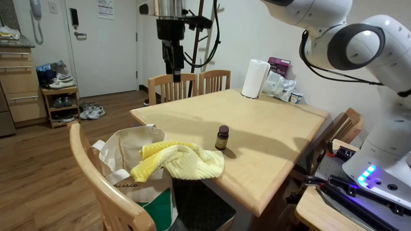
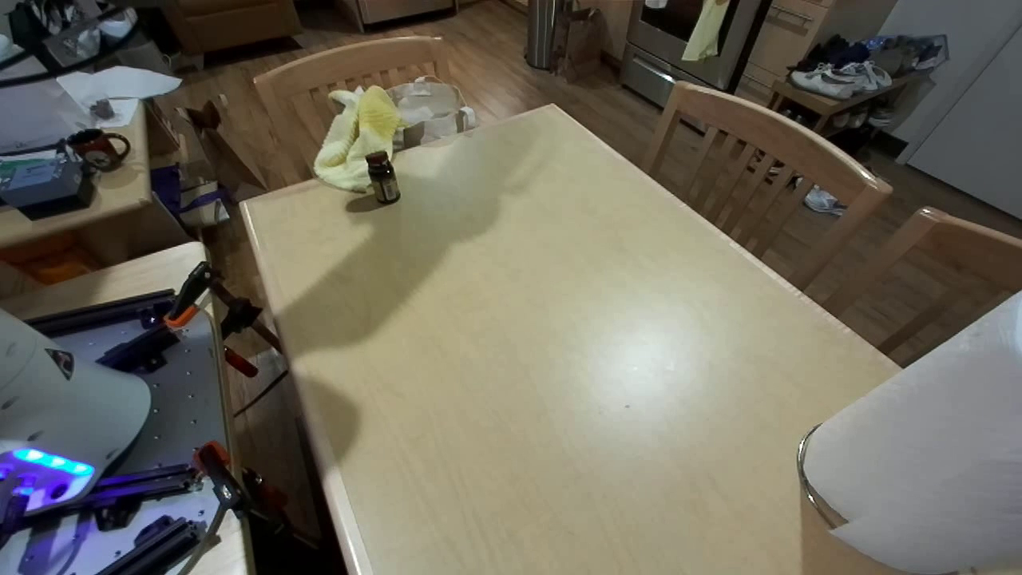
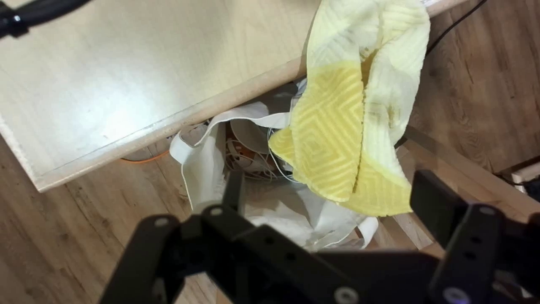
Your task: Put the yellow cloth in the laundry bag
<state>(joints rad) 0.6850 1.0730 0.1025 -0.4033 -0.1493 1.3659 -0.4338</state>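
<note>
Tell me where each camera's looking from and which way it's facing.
In an exterior view: from near the laundry bag, facing over the table toward the wall; robot arm, base and end effector show.
In an exterior view: from beside the paper towel roll, facing over the table toward the laundry bag; base shows at picture left.
Wrist view: on the wrist, facing down at the yellow cloth; spread fingers show.
In both exterior views: table, yellow cloth, laundry bag, bottle and base.

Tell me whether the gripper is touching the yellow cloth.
Apart: in an exterior view, the gripper hangs well above the yellow cloth, with open space between them.
</note>
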